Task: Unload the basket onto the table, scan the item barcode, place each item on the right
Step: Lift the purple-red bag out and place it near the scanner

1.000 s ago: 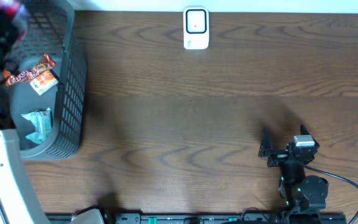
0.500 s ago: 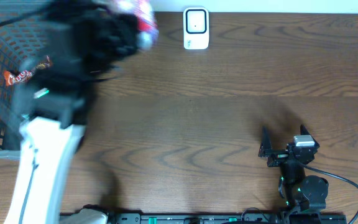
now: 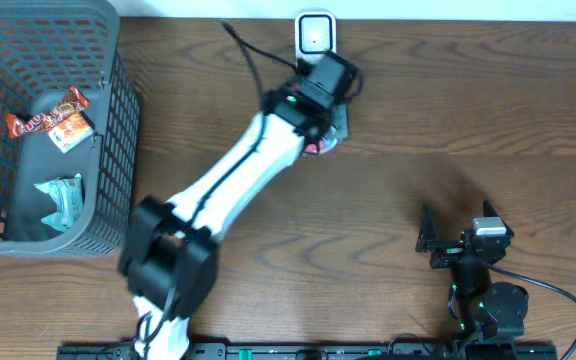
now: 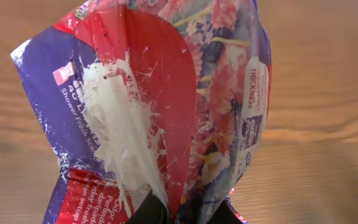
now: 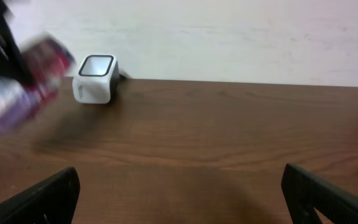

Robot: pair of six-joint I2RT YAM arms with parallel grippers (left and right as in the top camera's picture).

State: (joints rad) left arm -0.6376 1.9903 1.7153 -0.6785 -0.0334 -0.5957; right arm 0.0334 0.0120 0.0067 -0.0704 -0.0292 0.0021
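Presently, left gripper (image 4: 180,214) is clamping the packet (image 4: 166,106), which is projecting beyond its fingertips beside the scanner (image 3: 315,30); right gripper (image 5: 185,199) is gaping.

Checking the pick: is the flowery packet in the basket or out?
Out: the left gripper holds the packet by the scanner, away from the basket.

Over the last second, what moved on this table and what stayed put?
The left hand swung from over the basket rightward to the white scanner, carrying a red-and-purple packet it grips. The right hand stayed open and parked; the scanner, basket and its snacks did not move.
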